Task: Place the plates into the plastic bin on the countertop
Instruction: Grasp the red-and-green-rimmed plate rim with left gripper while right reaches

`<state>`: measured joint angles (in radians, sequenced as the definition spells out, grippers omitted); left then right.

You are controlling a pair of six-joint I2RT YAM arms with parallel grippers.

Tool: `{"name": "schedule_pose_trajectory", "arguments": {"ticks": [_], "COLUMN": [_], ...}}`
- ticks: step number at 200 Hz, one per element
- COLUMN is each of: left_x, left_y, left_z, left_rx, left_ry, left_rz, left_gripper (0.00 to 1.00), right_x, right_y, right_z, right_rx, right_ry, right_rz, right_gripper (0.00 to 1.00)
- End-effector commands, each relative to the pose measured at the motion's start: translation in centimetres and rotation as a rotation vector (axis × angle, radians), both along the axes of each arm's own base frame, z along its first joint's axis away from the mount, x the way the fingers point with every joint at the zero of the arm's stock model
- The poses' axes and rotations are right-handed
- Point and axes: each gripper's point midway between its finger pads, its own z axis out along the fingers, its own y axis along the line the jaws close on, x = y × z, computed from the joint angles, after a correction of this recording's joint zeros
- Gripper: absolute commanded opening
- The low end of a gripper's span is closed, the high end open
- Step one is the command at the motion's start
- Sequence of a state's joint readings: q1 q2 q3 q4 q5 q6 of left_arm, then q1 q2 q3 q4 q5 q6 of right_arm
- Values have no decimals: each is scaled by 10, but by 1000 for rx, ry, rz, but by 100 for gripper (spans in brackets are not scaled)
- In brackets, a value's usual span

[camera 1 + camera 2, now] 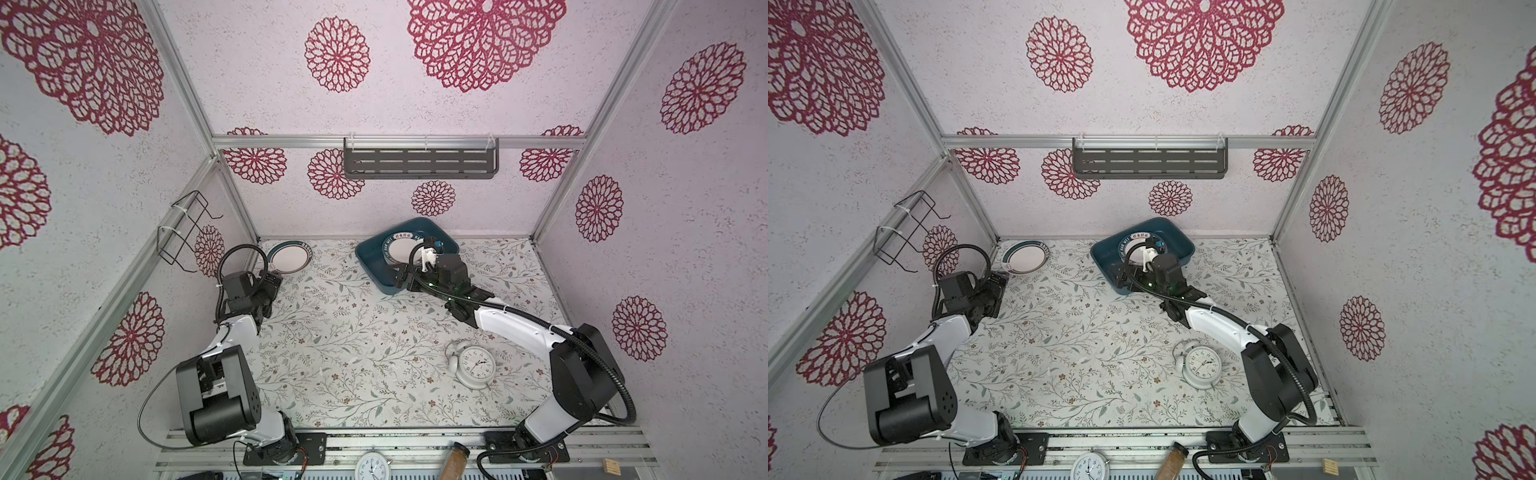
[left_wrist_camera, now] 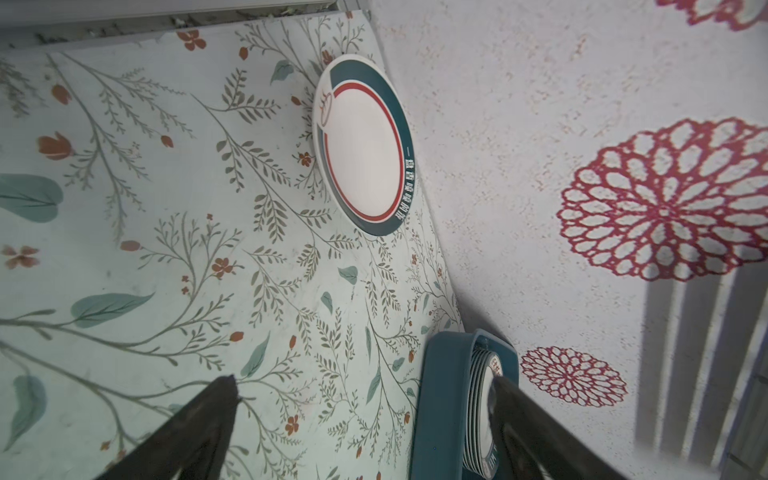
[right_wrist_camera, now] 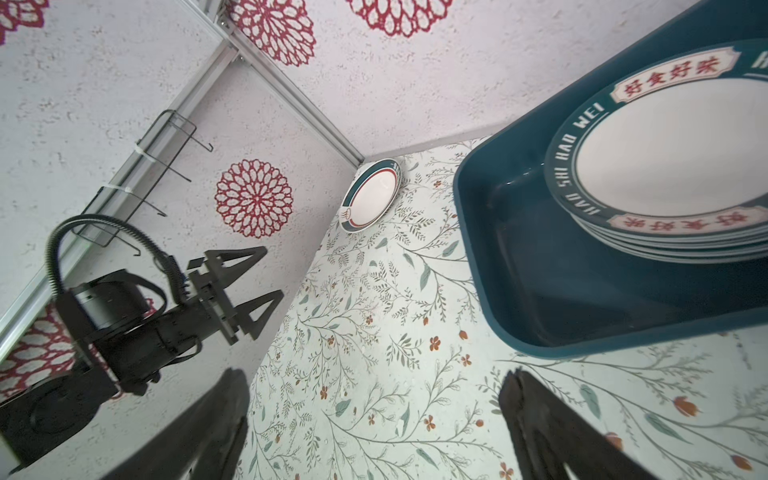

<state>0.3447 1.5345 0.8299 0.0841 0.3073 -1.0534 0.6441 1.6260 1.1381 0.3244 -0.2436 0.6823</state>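
Red-medallion walls, grey slotted shelf

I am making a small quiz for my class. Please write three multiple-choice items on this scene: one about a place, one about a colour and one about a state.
1. Where is the lone plate that is outside the plastic bin?
A. In the far left corner of the countertop
B. In the near right corner
C. In the middle

2. What colour is the plastic bin?
A. Red
B. Dark teal-blue
C. Yellow

3. In what state is the left gripper?
A. Shut on a plate
B. Open, holding nothing
C. Shut, holding nothing

Answers:
1 A: both top views show it by the far left corner.
2 B: its walls are dark teal-blue.
3 B: the right wrist view shows its fingers spread with nothing between them.
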Motion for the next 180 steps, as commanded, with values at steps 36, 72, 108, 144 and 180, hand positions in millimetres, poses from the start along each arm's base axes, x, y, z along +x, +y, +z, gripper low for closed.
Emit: {"name": "schedule_pose_trajectory", "arguments": {"ticks": [36,72,108,144,180], "left_x": [41,62,82,99,111], "left_y": [18,27,34,42,48], "left_z": [-27,-49,-75,-87,-108], "left_rx": [-88,-152,-179,-186,-200], "left_ry": [-42,-41,-5,14,57], "left_rz": [10,30,34,41,58], "left_gripper": [99,98,96,93,86], "right_x": [1,5,6,6,8], "right_y": [10,3,-6,-15,-23], "right_z": [22,23,23,22,23], "right_rx": [0,-26,-48,-65,-83], "right_ry": [-58,-58,-58,-62,-64], "right_rz": [24,-18,-61,-102,-135], "right_gripper": [99,99,99,99,99]}}
